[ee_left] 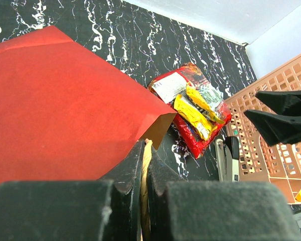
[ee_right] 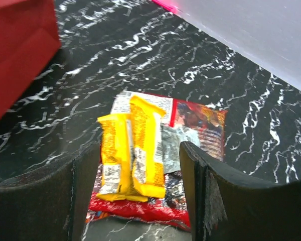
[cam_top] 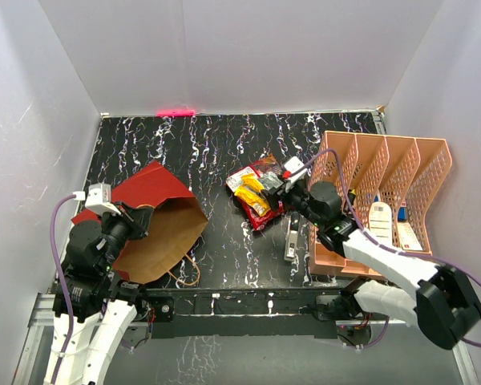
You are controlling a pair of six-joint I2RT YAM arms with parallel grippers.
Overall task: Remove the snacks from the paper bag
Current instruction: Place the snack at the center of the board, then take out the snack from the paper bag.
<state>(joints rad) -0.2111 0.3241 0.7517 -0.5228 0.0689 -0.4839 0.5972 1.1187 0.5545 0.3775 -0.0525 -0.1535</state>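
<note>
We find the snacks (cam_top: 255, 196) piled on the table (cam_top: 216, 152) beside the paper bag (cam_top: 164, 228), the right tool (ee_right: 139, 150) wide above them holding nothing, and the left tool (ee_left: 146, 145) clamped on the bag's cord handle (ee_left: 146, 173); we advise lifting the right tool clear straight upward without dragging packets.

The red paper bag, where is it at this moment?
In the top view, the paper bag lies on the left of the table, its mouth toward the snacks in the middle; the left gripper is shut on its cord handle.

The snacks (cam_top: 256, 196) lie piled on the table (cam_top: 208, 152) between the paper bag (cam_top: 160, 228) and the rack (cam_top: 393, 176).
</note>
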